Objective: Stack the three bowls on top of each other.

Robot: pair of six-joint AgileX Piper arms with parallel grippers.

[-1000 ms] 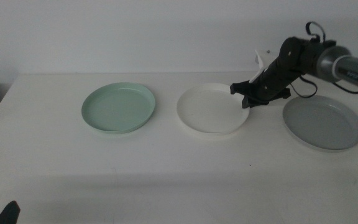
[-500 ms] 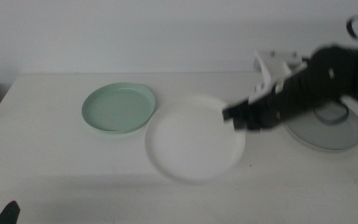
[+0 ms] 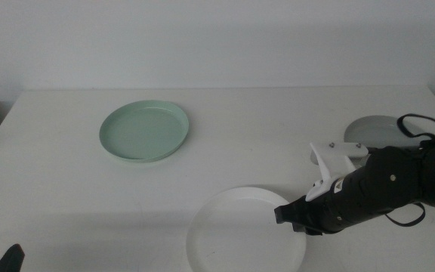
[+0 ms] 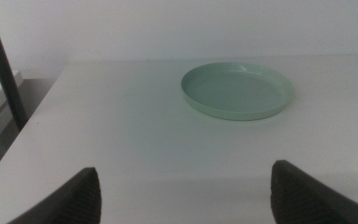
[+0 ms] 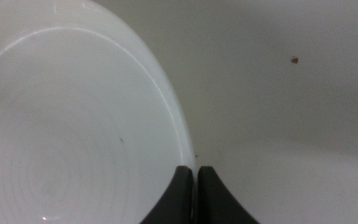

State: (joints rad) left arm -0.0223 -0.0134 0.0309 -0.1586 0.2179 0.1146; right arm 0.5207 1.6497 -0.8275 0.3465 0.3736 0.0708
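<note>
White bowl [image 3: 244, 238] near front edge of the white table [image 3: 66, 196], rim pinched between closed jaws of right gripper [image 3: 287, 216]. Mint green bowl [image 3: 143, 131] well behind it, leftward. Grey bowl [image 3: 372, 130] behind the arm. Left gripper [image 4: 185, 193] wide apart, empty. Plain pale wall [image 3: 217, 41] behind.
</note>
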